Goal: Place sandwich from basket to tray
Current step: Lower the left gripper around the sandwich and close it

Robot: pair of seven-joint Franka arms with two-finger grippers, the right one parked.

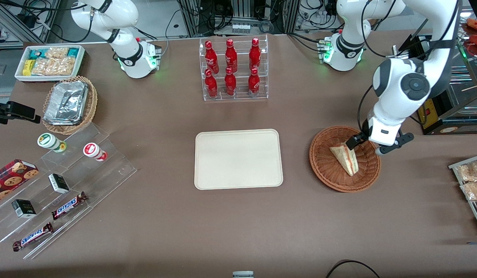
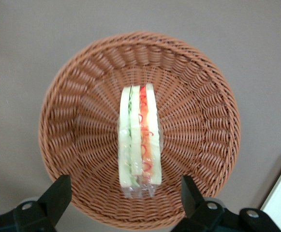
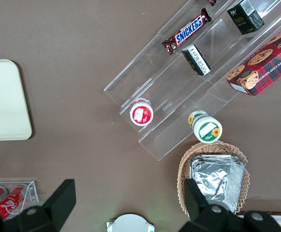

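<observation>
Left wrist view: my gripper [image 2: 125, 203] hangs wide open above the pale triangular sandwich [image 2: 140, 142], which lies between the jaws in the round brown wicker basket [image 2: 72, 96]. Approach step; next I descend and close.

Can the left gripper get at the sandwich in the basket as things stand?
Probably yes. The left gripper hangs open above the basket, fingers straddling the sandwich, which stands on edge with nothing covering it.

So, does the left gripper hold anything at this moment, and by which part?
Nothing is held. The gripper hangs open above the basket, jaws apart, and the sandwich lies untouched inside.
</observation>
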